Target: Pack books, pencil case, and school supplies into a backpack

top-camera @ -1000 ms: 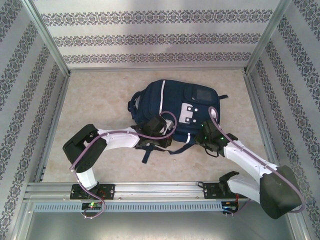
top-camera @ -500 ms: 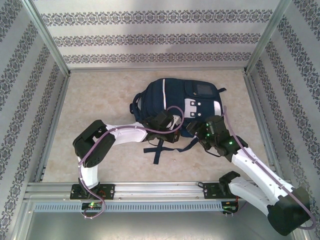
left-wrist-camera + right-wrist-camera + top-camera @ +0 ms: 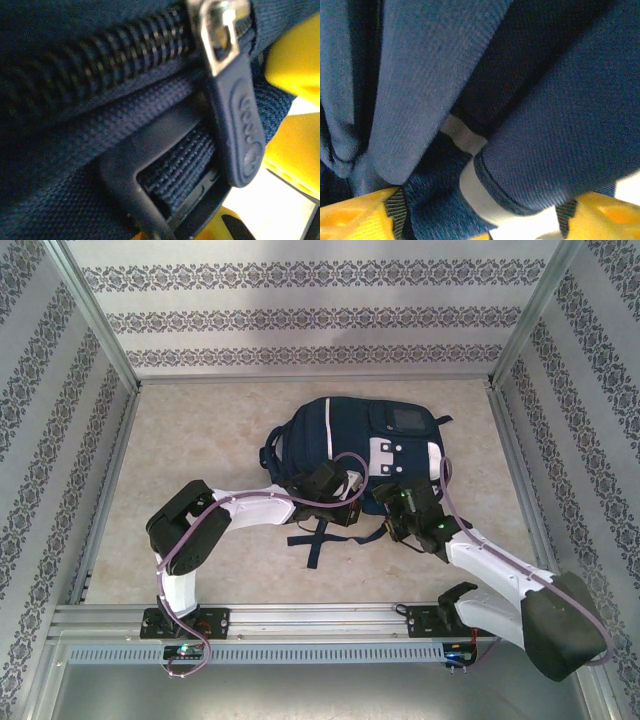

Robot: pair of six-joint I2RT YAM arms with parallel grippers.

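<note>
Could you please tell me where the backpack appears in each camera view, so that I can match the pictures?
Top external: backpack lying flat, middle of the picture.
Left wrist: backpack close up, its zip pull at right.
Right wrist: backpack folds close up, pale stripe low centre.
Shared landmark: the pale stripe, probably the same trim seen from above.

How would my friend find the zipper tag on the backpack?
Start at the big navy backpack lying on the table. Along its near edge runs a black zipper. The tag hangs from its silver slider: a long, rounded navy tab, smooth beside the woven strap.
</note>
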